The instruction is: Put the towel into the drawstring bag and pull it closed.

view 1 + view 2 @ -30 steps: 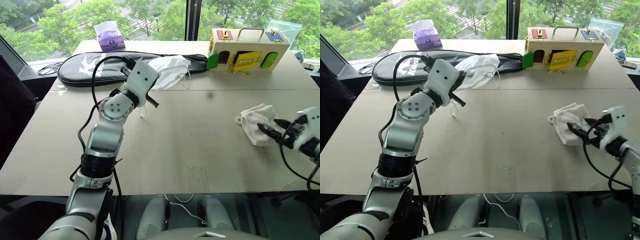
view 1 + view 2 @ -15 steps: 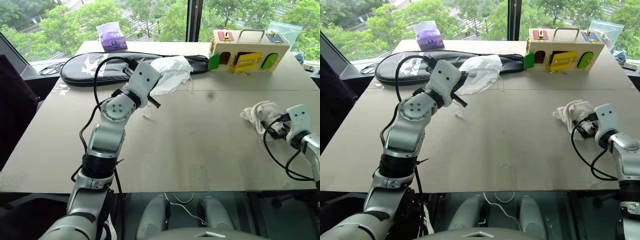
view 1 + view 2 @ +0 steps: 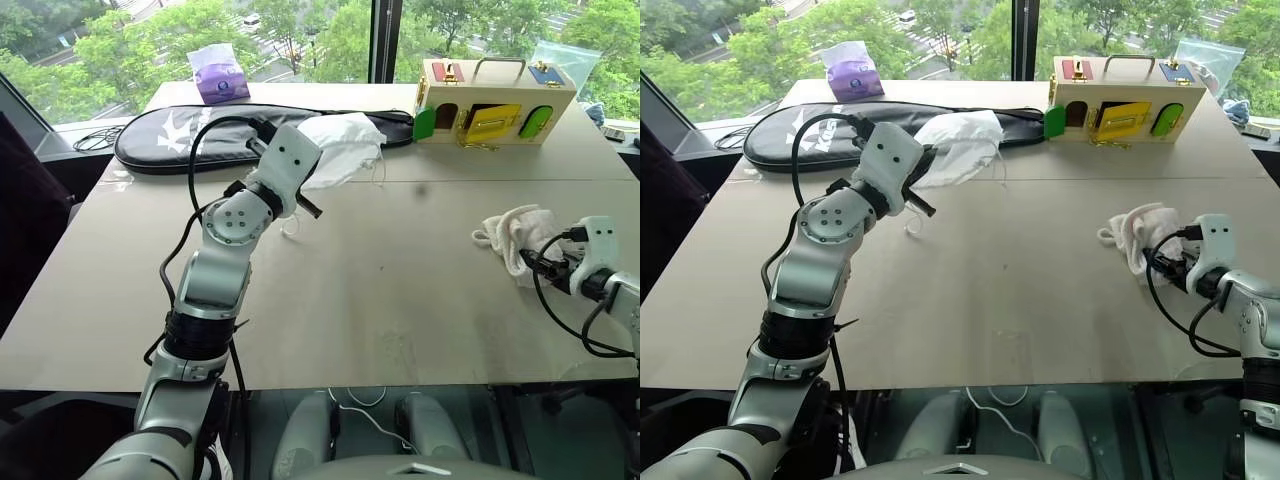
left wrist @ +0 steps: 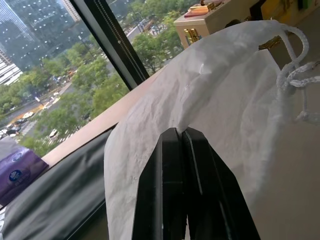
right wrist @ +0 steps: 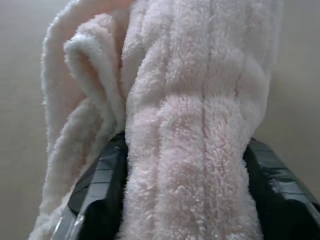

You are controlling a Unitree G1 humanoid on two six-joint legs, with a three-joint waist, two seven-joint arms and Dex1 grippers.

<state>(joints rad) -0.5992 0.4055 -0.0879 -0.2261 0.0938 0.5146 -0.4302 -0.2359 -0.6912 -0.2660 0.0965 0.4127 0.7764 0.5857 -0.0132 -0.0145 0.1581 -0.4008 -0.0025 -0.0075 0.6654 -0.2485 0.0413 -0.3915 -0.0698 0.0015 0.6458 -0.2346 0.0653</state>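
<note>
Towel (image 3: 515,232) well right of drawstring bag (image 3: 340,148), not yet inside; cord undrawn. Left gripper (image 4: 182,145) clenched on bag fabric. Right gripper (image 5: 186,165) straddling towel, grasp apparently closing; bagging and cinching remaining.

A thick, fluffy pile-cloth towel (image 5: 190,125), pale and soft-looking, bunches between the matt black plastic fingers (image 5: 97,187) of the right hand (image 3: 545,268). The bag (image 4: 225,100) is thin white fabric, crinkled and faintly translucent, with a twisted white cord (image 4: 295,75); the left hand (image 4: 186,145) pinches it with smooth, slightly glossy black fingers (image 4: 165,190). The counter (image 3: 400,280) has a matt, smooth grey-beige surface. A long black case (image 3: 180,140) looks like dull woven cloth. The toy box (image 3: 495,100) appears to be pale painted wood with bright glossy doors and a metal handle.
</note>
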